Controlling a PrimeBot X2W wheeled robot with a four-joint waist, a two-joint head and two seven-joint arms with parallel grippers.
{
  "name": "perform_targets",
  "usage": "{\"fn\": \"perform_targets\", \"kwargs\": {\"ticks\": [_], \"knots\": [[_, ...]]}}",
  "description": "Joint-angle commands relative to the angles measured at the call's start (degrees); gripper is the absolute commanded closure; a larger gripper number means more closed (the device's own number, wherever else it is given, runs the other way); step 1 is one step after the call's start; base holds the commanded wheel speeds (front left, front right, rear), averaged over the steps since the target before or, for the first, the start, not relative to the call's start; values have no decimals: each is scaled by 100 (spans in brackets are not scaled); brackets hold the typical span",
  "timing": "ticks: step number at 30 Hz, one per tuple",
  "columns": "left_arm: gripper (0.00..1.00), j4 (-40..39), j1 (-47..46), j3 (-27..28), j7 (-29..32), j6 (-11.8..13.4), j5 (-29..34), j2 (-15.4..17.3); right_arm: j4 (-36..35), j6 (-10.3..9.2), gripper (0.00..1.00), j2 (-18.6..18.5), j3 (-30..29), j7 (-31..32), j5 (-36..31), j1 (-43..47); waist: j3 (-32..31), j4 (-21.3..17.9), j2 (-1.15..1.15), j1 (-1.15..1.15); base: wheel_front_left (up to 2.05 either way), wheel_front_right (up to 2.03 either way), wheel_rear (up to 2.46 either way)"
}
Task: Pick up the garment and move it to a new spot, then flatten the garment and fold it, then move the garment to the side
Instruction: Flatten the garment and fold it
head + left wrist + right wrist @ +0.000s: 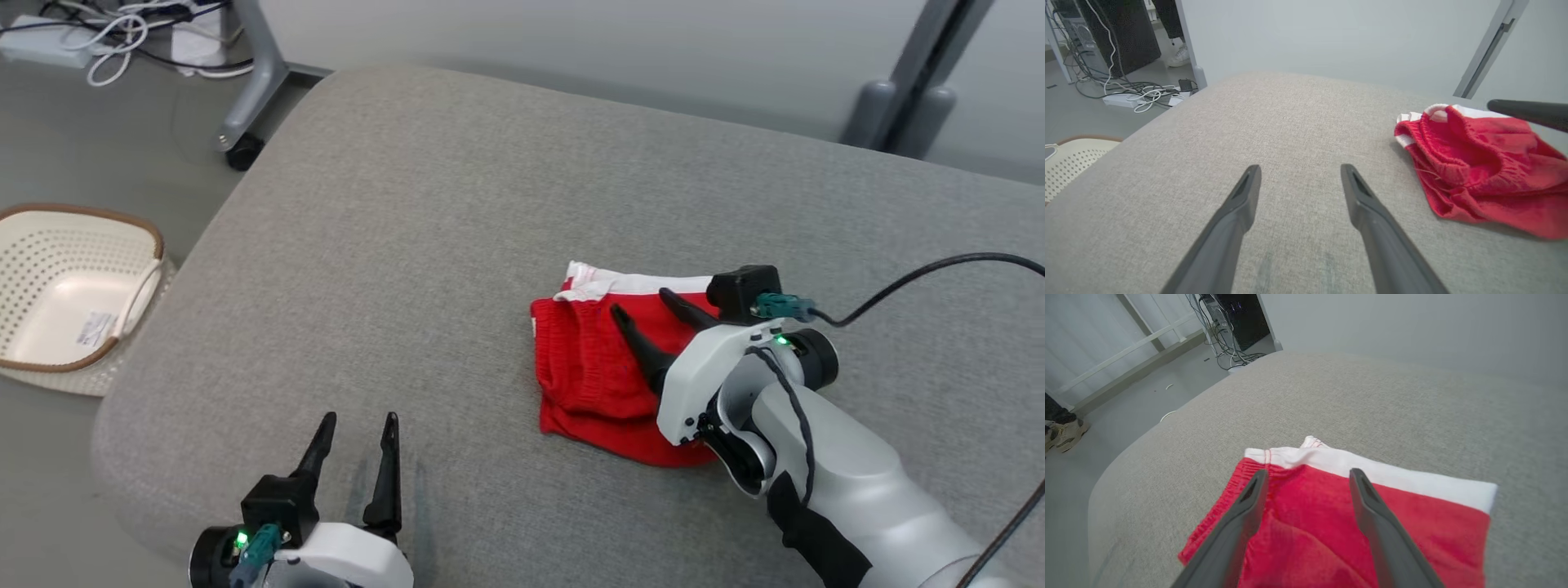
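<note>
The garment (589, 367) is a pair of red shorts with a white band, lying folded in a small bundle on the grey cushioned surface (457, 229), right of centre. My right gripper (641, 309) hovers just over it, fingers spread apart and nothing between them. In the right wrist view the garment (1412, 514) spreads under both open fingers (1253, 498). My left gripper (357, 426) stands open at the near left edge, well apart from the cloth. In the left wrist view the garment (1478, 171) lies to the right, with one right-arm fingertip (1527, 112) above it.
A cream perforated basket (77, 290) with a brown rim sits on the floor at the left. A wheeled stand leg (245, 122) and tangled cables (122, 33) are at the far left. A person's shoes (1063, 433) stand on the floor. A black cable (922, 278) trails from the right wrist.
</note>
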Motion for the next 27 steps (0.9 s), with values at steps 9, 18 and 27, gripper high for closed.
{"fn": "perform_targets", "kwargs": {"ticks": [9, 18, 27], "knots": [[0, -297, -223, 666, -24, -11, 427, 22, 550, -1, 0, -309, -1293, -803, -932, 142, -282, -1351, 0, 0, 0, 0, 0], [0, -273, -59, 1095, -25, -97, 645, 23, -698, 0, 0, -263, -3432, -793, -2704, 1612, -413, -1955, 0, 0, 0, 0, 0], [0, -147, 242, 1431, -25, -165, 874, 22, -1787, 0, 0, -29, -4325, -795, -3528, 2839, -706, -2292, 0, 0, 0, 0, 0]]}}
